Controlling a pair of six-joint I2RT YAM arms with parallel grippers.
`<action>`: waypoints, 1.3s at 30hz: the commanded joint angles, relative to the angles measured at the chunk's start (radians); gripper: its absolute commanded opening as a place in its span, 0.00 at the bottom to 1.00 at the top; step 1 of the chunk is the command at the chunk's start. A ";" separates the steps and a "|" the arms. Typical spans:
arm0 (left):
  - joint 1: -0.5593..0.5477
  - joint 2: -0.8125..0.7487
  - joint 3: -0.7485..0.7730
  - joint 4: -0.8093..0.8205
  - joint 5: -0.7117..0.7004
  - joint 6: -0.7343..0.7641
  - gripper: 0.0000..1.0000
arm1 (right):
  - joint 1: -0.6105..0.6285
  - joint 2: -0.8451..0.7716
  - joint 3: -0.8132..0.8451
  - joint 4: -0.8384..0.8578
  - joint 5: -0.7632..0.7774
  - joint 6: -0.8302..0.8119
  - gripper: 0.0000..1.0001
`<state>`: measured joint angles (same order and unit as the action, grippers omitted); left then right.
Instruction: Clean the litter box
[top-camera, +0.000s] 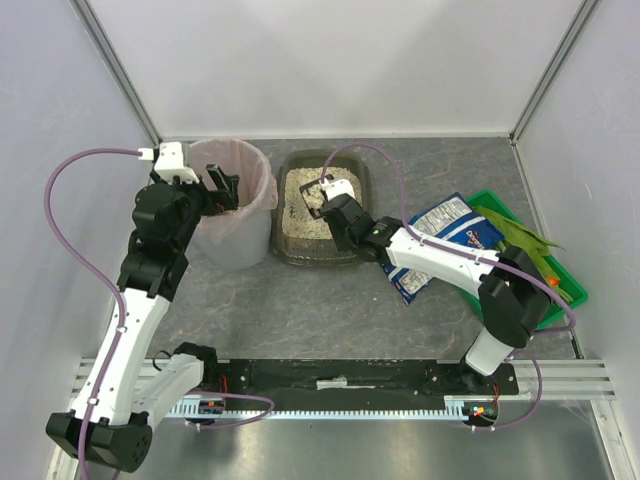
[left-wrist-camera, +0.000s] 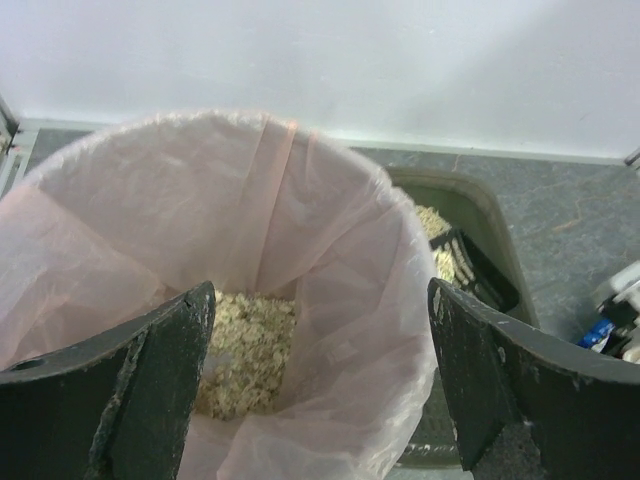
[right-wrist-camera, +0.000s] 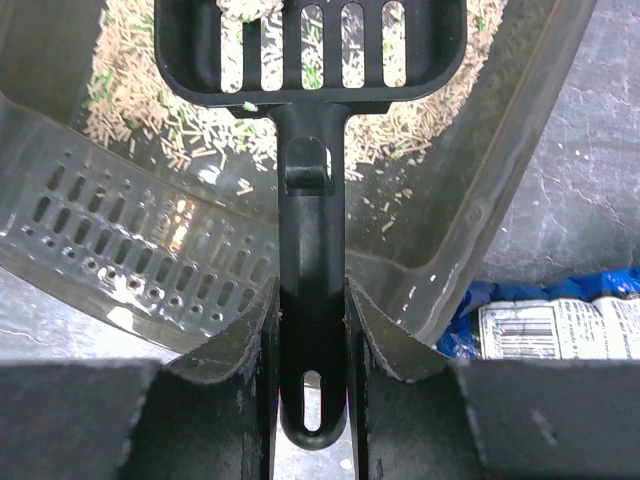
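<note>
Top and wrist views of the workspace. The litter box (top-camera: 312, 254) sits at the back centre of the tabletop (top-camera: 320, 300), its far rim near the rear wall and its left rim just beside the pink-lined bin (top-camera: 255, 165). The right gripper (top-camera: 335, 205) is clamped on the handle of a black slotted scoop (right-wrist-camera: 310, 50), whose head lies over the granules inside the tray's near wall. The left gripper (top-camera: 222, 190) hovers with jaws wide apart over the bin's mouth, holding nothing. A blue bag (top-camera: 450, 225) lies just right of the tray, beside the green crate (top-camera: 570, 290). Bare tabletop extends between the tray's near edge and the arm bases.
</note>
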<state>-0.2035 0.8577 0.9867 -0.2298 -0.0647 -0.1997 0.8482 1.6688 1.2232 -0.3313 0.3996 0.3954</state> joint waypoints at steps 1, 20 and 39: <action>-0.004 0.050 0.151 0.015 0.051 0.003 0.92 | -0.001 -0.075 0.032 -0.052 0.065 -0.003 0.00; -0.001 0.041 0.070 0.080 -0.009 0.063 0.96 | 0.022 0.000 0.082 -0.144 0.044 0.037 0.00; -0.001 0.030 0.059 0.087 -0.009 0.054 0.97 | -0.003 -0.093 0.018 -0.085 0.011 0.074 0.00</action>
<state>-0.2035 0.9047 1.0454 -0.1982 -0.0517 -0.1795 0.8829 1.6794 1.3075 -0.5331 0.4408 0.4362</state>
